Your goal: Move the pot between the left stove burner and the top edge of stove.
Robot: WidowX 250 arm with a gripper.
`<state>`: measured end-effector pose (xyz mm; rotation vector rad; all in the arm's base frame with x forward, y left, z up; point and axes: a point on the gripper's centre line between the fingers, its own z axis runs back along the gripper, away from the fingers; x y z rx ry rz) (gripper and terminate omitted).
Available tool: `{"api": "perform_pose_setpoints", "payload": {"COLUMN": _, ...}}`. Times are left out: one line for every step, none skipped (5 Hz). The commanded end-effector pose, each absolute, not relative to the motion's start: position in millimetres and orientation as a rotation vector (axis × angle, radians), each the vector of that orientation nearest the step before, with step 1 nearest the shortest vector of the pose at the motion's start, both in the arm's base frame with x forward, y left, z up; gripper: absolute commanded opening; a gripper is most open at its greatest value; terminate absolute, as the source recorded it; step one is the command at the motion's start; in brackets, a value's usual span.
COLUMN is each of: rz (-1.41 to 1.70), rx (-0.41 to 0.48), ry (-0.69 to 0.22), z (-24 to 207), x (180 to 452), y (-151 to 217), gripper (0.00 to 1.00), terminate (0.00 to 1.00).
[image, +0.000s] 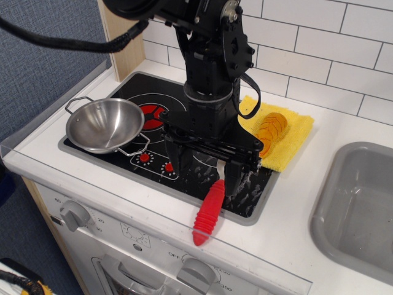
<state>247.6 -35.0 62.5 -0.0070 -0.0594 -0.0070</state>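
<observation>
The shiny steel pot with two wire loop handles sits on the front left corner of the black stove. It covers the left side of the left stove burner, whose red disc shows between the pot and the arm. My gripper is open and empty, fingers pointing down over the stove's front right part, to the right of the pot and apart from it. The right burner is mostly hidden under the gripper.
A red-handled spoon lies over the stove's front edge just below the gripper. A yellow cloth with an orange item lies right of the stove. A grey sink is at the far right. A tiled wall stands behind.
</observation>
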Motion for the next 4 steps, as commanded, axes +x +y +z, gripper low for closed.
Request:
{"api": "perform_pose_setpoints", "payload": {"rz": -0.007, "rx": -0.007, "ry": -0.059, "z": 62.5, "x": 247.6, "y": -35.0, "gripper": 1.0, "terminate": 0.0}}
{"api": "perform_pose_setpoints", "payload": {"rz": 0.073, "rx": -0.021, "ry": -0.103, "z": 77.5, "x": 264.1, "y": -8.3, "gripper": 1.0, "terminate": 0.0}}
{"api": "perform_pose_setpoints", "payload": {"rz": 0.128, "rx": -0.05, "ry": -0.104, "z": 79.3, "x": 276.6, "y": 10.4, "gripper": 1.0, "terminate": 0.0}}
{"api": "perform_pose_setpoints", "payload": {"rz": 0.197, "rx": -0.047, "ry": -0.116, "z": 83.9, "x": 287.0, "y": 36.1, "gripper": 1.0, "terminate": 0.0}}
